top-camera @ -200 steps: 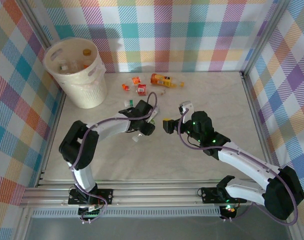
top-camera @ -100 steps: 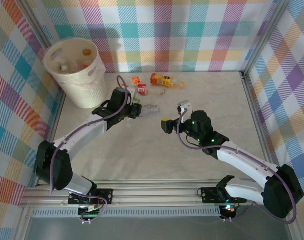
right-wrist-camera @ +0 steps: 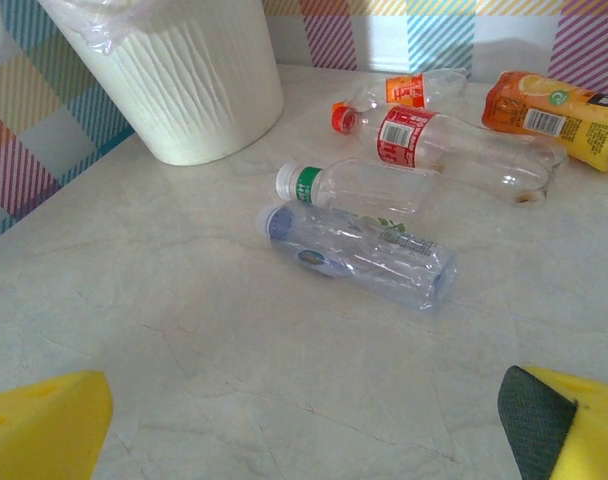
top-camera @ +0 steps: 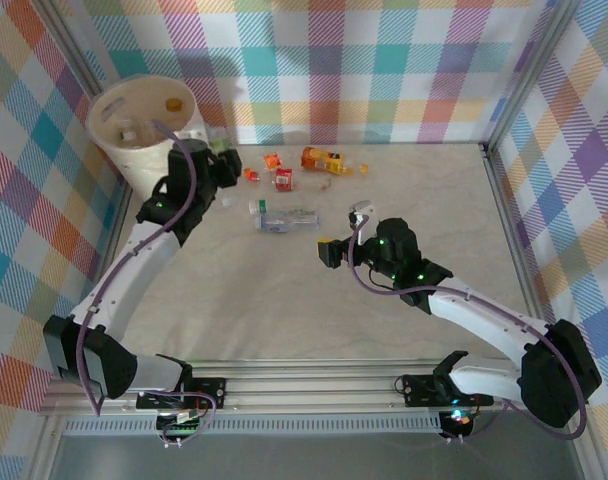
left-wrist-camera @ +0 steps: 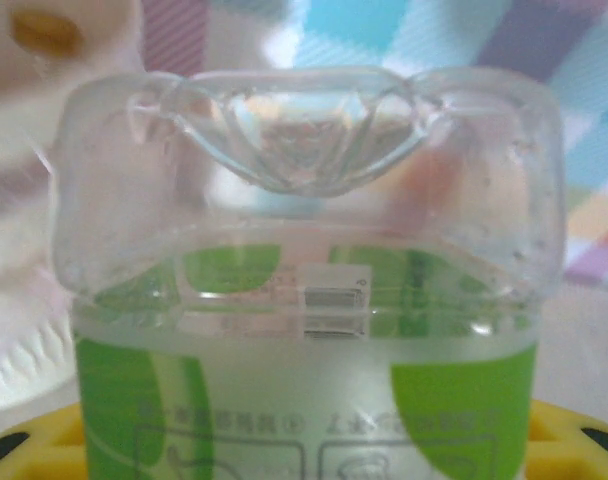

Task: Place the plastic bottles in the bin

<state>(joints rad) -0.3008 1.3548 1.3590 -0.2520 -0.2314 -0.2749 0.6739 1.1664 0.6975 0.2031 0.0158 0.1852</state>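
Note:
My left gripper (top-camera: pixel 220 158) is shut on a clear plastic bottle with a green label (left-wrist-camera: pixel 304 300), held up beside the right rim of the cream-white bin (top-camera: pixel 134 165). In the left wrist view the bottle's base points away, and the yellow fingertips (left-wrist-camera: pixel 574 440) show at the bottom corners. Several plastic bottles lie on the table: a blue-capped one (right-wrist-camera: pixel 359 255), a green-capped one (right-wrist-camera: pixel 354 185), a red-labelled one (right-wrist-camera: pixel 434 140), a small orange-labelled one (right-wrist-camera: pixel 414 88) and a large orange one (right-wrist-camera: pixel 554 115). My right gripper (top-camera: pixel 344 232) stands open over bare table, short of the blue-capped bottle (top-camera: pixel 289 220).
The bin holds some bottles, one with an orange cap (top-camera: pixel 172 102). Checked walls close the table at the back and sides. Bare tabletop stretches in front of and to the right of the lying bottles.
The left arm has swung from the middle of the table up and left to the bin's rim, carrying the green-labelled bottle. The right arm has barely moved.

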